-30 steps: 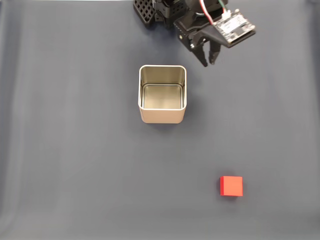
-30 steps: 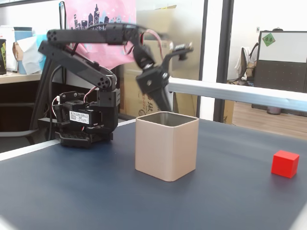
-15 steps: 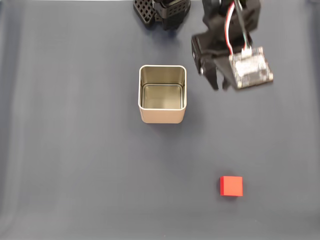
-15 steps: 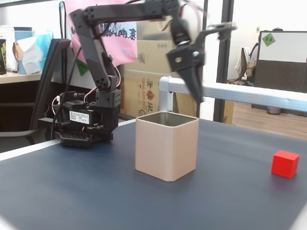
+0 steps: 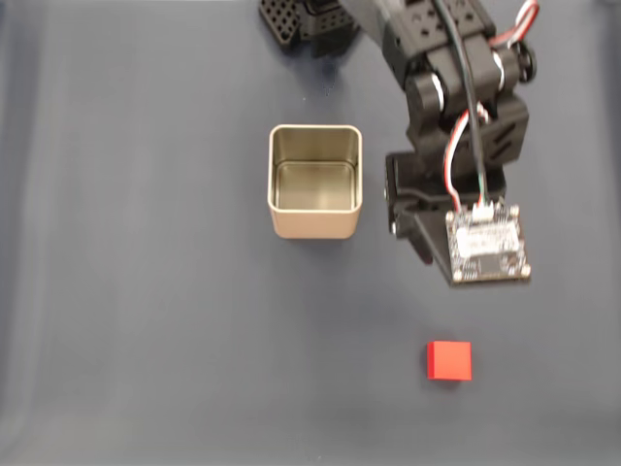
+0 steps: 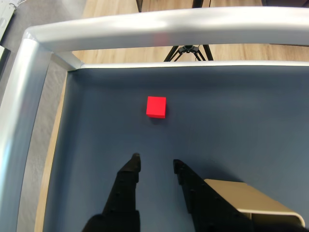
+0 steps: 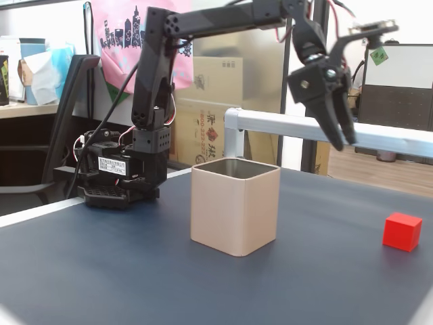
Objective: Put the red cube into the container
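Your arm has swung out from near its base, past the container, and now hangs high over the dark table (image 5: 146,320), between the tin and the cube, so you are on the approach step and nothing is grasped yet. The black two-finger gripper (image 6: 155,162) points downward toward the small bright red matte cube (image 6: 156,107), which in the wrist view lies ahead of the fingertips, a little right of the left one; it has not moved and rests flat on the table, well apart from the gripper and near the metal rail (image 6: 145,26). The fingers (image 6: 129,180) stand slightly apart with bare table between them, holding nothing. The square cream-beige metal tin with the shiny inside (image 5: 314,182) is upright and empty, in the same place as before. I judge you need to reach farther and lower before closing. In a fixed view from above, the fingertips are hidden under the wrist camera board (image 5: 488,244), so the opening cannot be read there. In the side fixed view the gripper (image 7: 342,135) stands well above the cube (image 7: 402,231). In the wrist view the tin (image 6: 251,202) is cut off at the bottom edge.
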